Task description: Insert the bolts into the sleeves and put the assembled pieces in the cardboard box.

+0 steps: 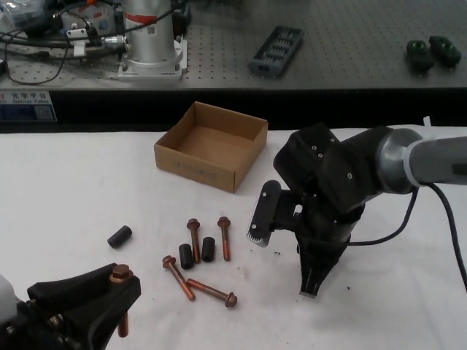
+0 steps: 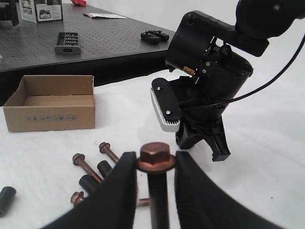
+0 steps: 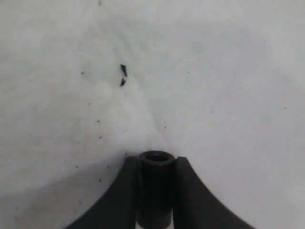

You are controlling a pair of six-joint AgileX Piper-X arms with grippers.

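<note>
My left gripper (image 2: 155, 164) is shut on a copper bolt (image 2: 155, 156), head up, well above the bench's near left (image 1: 120, 284). My right gripper (image 1: 312, 284) points down just above the white cloth at centre right and is shut on a black sleeve (image 3: 156, 183), whose open end faces sideways. Loose on the cloth between the arms lie several copper bolts (image 1: 194, 238) (image 1: 224, 238) (image 1: 179, 278) (image 1: 213, 292) and three black sleeves (image 1: 120, 236) (image 1: 186, 256) (image 1: 209, 249). The open cardboard box (image 1: 195, 165) stands behind them.
A white cloth (image 1: 66, 182) covers the bench. Behind it runs a dark perforated table with a metal post (image 1: 149, 40), cables and a black tray (image 1: 275, 49). The right arm's cable (image 1: 416, 211) trails over the cloth at right.
</note>
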